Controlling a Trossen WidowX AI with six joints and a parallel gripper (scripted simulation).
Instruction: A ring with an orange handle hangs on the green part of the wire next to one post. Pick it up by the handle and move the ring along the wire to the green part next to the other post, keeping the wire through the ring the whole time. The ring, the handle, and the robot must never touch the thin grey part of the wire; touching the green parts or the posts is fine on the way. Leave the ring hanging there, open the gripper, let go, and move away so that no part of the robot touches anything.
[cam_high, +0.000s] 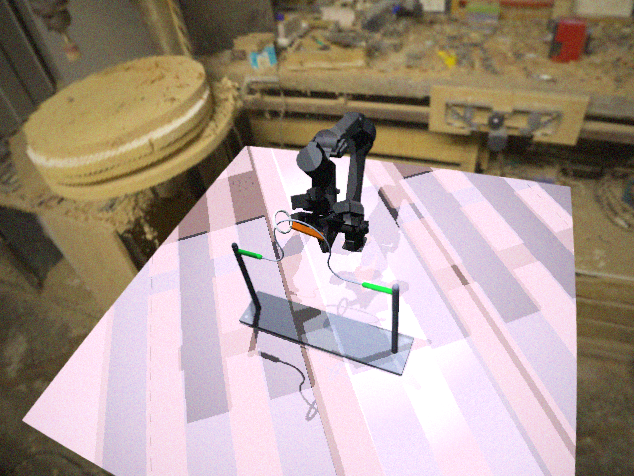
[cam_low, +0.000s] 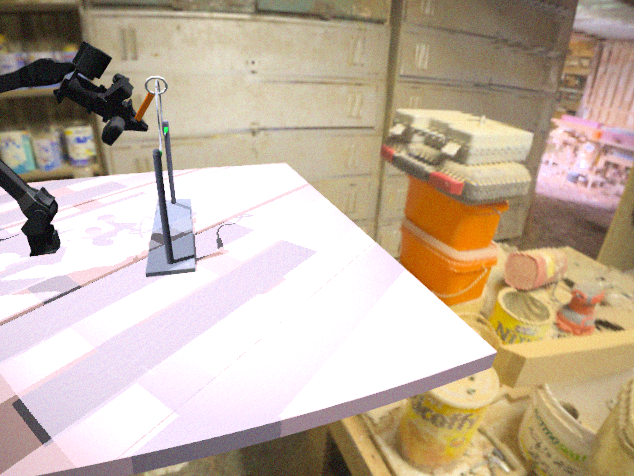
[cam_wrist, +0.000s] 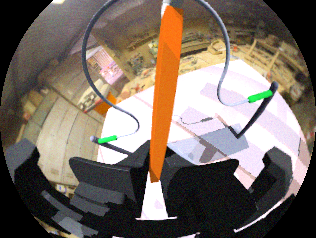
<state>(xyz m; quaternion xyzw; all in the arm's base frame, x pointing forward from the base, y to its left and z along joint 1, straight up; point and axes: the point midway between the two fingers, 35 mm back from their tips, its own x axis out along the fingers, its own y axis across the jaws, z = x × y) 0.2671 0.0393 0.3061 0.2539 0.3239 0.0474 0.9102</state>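
Note:
My gripper (cam_high: 323, 238) (cam_low: 128, 118) (cam_wrist: 153, 143) is shut on the lower end of the orange handle (cam_high: 308, 230) (cam_low: 144, 106) (cam_wrist: 167, 74). The handle slopes up to the ring (cam_high: 282, 221) (cam_low: 155, 85), which is high above the table near the top of the thin grey wire's (cam_high: 344, 278) (cam_wrist: 93, 47) single hump, on its left side. I cannot tell whether ring and wire touch. The wire runs between two dark posts (cam_high: 246, 281) (cam_high: 394, 320) on a grey base plate (cam_high: 327, 333) (cam_low: 171, 258). Green parts (cam_high: 250, 253) (cam_high: 376, 287) (cam_wrist: 108, 138) (cam_wrist: 260, 97) sit next to each post.
The arm's base (cam_high: 353, 233) (cam_low: 38, 230) stands on the table behind the wire stand. The table (cam_high: 460, 307) (cam_low: 307, 307) ends close in front and at the right in the exterior view. Workshop clutter lies beyond the table's edges.

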